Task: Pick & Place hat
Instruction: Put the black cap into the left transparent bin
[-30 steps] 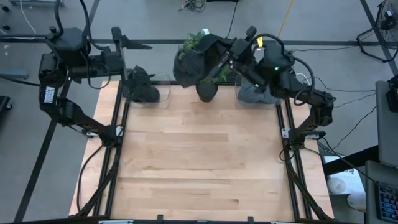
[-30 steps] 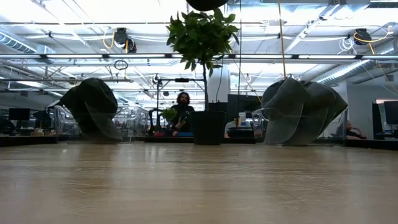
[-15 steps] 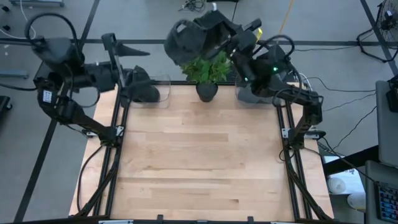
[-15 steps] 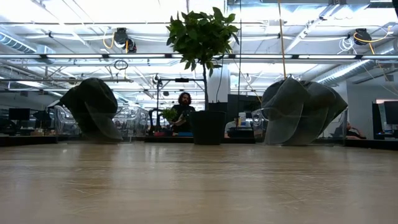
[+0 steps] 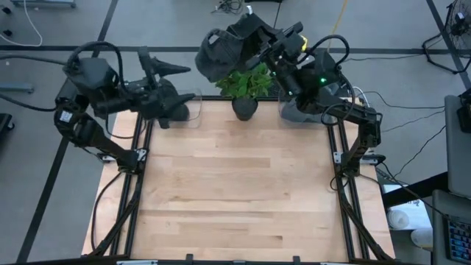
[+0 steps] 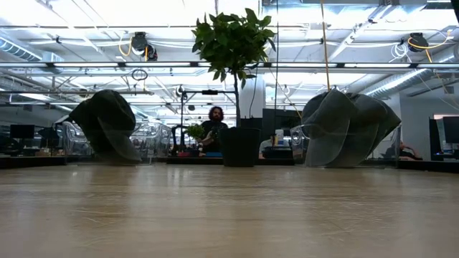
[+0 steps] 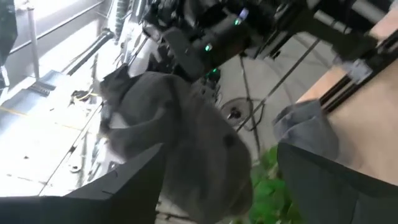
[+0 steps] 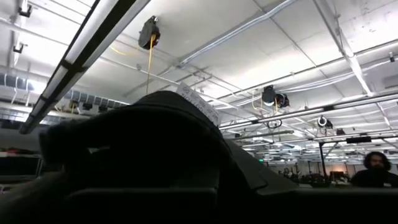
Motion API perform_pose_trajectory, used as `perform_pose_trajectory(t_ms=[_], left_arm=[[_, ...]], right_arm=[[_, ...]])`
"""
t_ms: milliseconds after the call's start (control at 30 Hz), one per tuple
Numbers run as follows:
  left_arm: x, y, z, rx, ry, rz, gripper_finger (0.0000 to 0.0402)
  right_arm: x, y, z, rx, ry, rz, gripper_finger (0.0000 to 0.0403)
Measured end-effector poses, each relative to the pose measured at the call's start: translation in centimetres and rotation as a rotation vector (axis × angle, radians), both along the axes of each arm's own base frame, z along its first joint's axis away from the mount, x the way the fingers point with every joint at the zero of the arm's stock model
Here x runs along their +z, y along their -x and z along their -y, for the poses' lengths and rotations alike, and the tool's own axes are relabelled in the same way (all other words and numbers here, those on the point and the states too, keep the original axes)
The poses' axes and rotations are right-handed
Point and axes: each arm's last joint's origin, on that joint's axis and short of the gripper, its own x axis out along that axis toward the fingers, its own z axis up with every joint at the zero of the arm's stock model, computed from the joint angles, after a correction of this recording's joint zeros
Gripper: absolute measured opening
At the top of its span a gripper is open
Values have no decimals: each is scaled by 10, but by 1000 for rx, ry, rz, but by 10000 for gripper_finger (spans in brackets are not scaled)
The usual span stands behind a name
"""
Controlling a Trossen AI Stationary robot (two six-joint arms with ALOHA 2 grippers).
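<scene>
Swung inward since half a second ago: left arm, its gripper (image 5: 171, 68) now pointing toward the plant from the table's far-left corner; fingers spread wide, empty, framing the left wrist view. Right arm held higher than a second ago.

Largest, a pale wooden table (image 5: 235, 184), planked, smooth, framed by dark rails. At its far edge, centre, a dark round pot (image 5: 244, 109) with a leafy green plant (image 5: 246, 81) in it; tall on a thin stem in the low view (image 6: 233, 39), with a person seated beyond it.

Raised above and behind the plant, off the table, a dark soft hat (image 5: 221, 50), clamped in the right gripper (image 5: 257, 46). Grey, limp and folded in the left wrist view (image 7: 177, 146); a black mound filling the right wrist view (image 8: 149, 143). Absent from the low view, being too high.

At the far corners, clear curved stands, each with a hat on it: a dark hat (image 5: 171, 107) at left, a grey hat (image 5: 298, 112) at right, rounded and draped in the low view (image 6: 106, 123) (image 6: 348, 125).
</scene>
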Motion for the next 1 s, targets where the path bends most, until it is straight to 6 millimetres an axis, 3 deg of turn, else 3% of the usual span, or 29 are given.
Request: perform_pose_trajectory(t_ms=[367, 667, 1000], left_arm=[[-15, -51, 17, -15, -5, -36, 283], [-8, -83, 18, 395, -61, 115, 281], [-4, -89, 19, 542, -59, 172, 271]], right_arm=[[2, -2, -5, 47, 28, -71, 0], [13, 3, -23, 174, 58, -68, 0], [12, -1, -52, 231, 83, -107, 0]])
